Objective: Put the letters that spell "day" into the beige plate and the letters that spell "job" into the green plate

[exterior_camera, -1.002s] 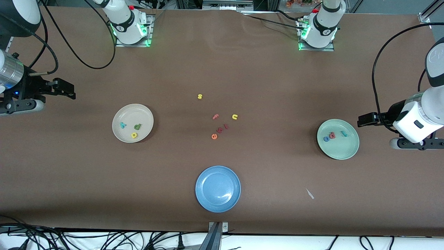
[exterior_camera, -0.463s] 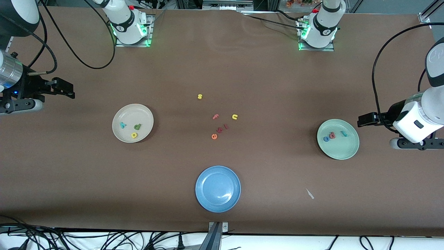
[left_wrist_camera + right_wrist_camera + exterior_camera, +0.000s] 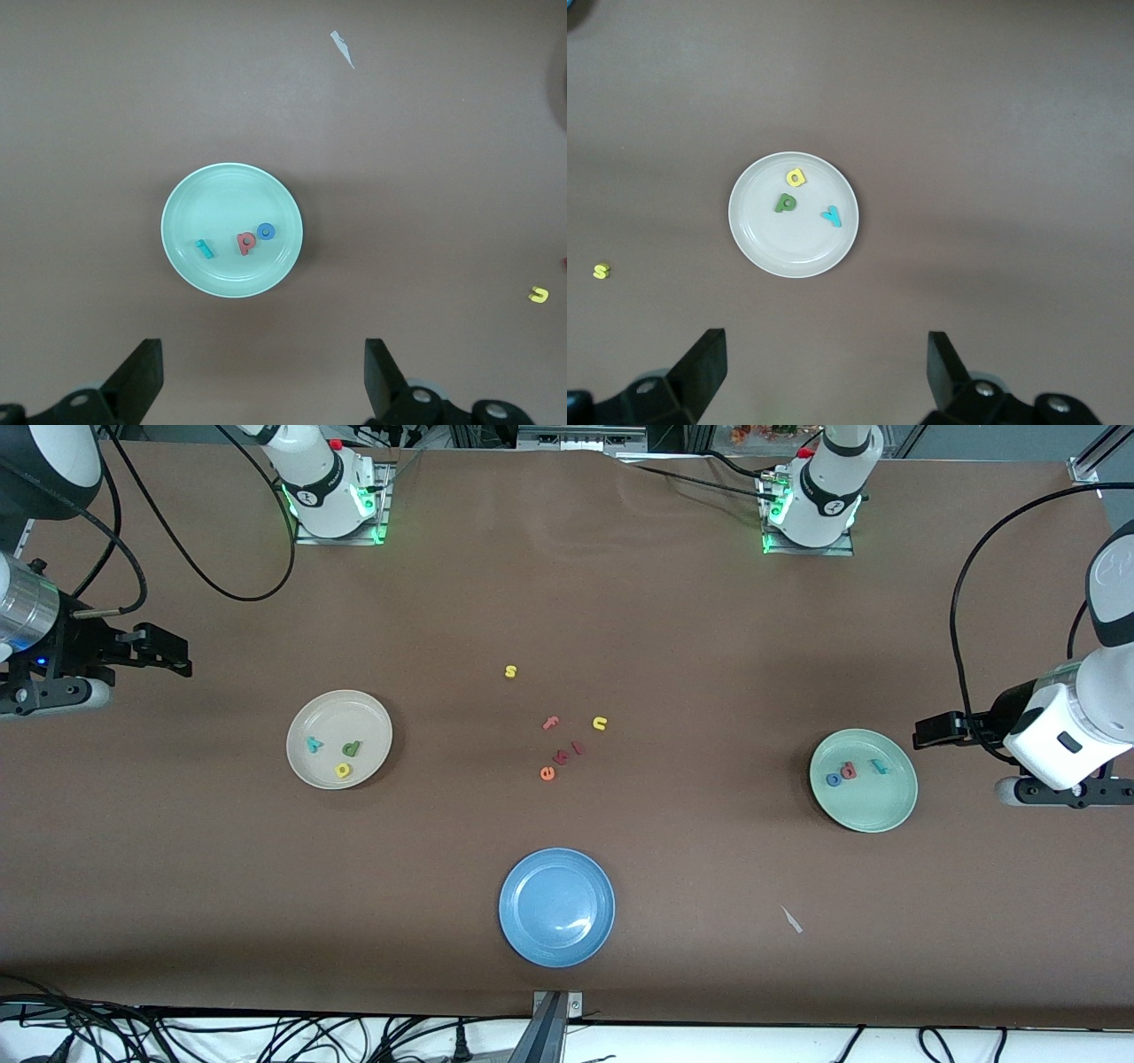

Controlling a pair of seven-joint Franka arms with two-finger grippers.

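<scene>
From my station both words look sorted. The beige plate [image 3: 339, 740] carries the dark green "d" [image 3: 351, 749], the yellow "a" [image 3: 343, 771] and the teal "y" [image 3: 314, 744]; it sits out in front of my right claw [image 3: 824, 376], whose fingers stand wide apart and empty, parked at the right arm's end of the surface [image 3: 673, 638]. The green plate [image 3: 863, 780] holds the teal "j" [image 3: 880, 765], the salmon "b" [image 3: 849, 770] and the blue "o" [image 3: 833, 779], just ahead of my left claw [image 3: 264, 376], likewise spread apart with nothing in it, near that plate at the left arm's end.

I judge the step in hand is simply to finish cleanly: keep both claws high and clear of the plates, so no rim gets nudged and no letter slides out. The loose "s" [image 3: 510, 671], "u" [image 3: 600, 724], "f" [image 3: 551, 723] and the rest stay in the middle, well away from either claw, as does the blue plate [image 3: 556, 906].

Apart from the toy letters themselves, I can read no brand or label.
</scene>
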